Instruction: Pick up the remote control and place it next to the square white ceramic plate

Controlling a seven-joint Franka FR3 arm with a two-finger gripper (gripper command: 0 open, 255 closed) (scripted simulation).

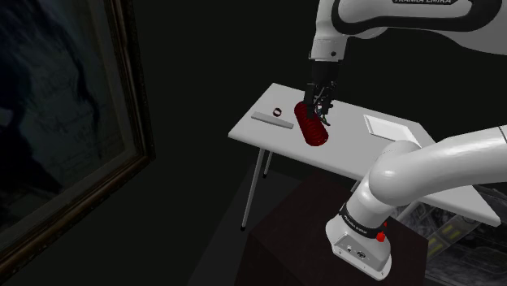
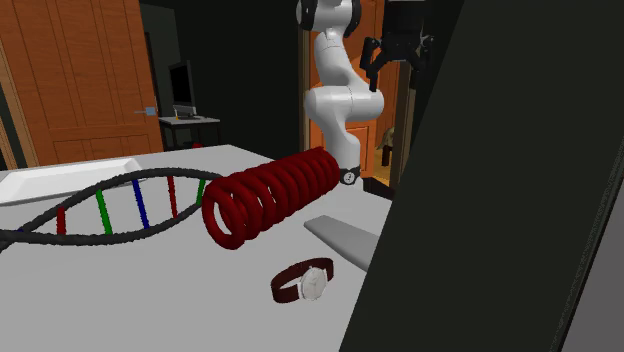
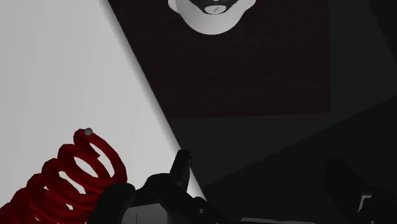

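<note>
The claw (image 1: 322,112) is open, holding nothing, and hangs high beside the red spring (image 1: 311,126). The grey remote (image 1: 272,119) lies flat on the table (image 1: 349,150), just beside a watch (image 1: 277,113). The white plate (image 1: 390,127) sits well apart, past the spring.

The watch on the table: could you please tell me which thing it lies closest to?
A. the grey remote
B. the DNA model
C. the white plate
A: the watch lies just beside the remote, while the plate sits far off beyond the red spring.
</note>
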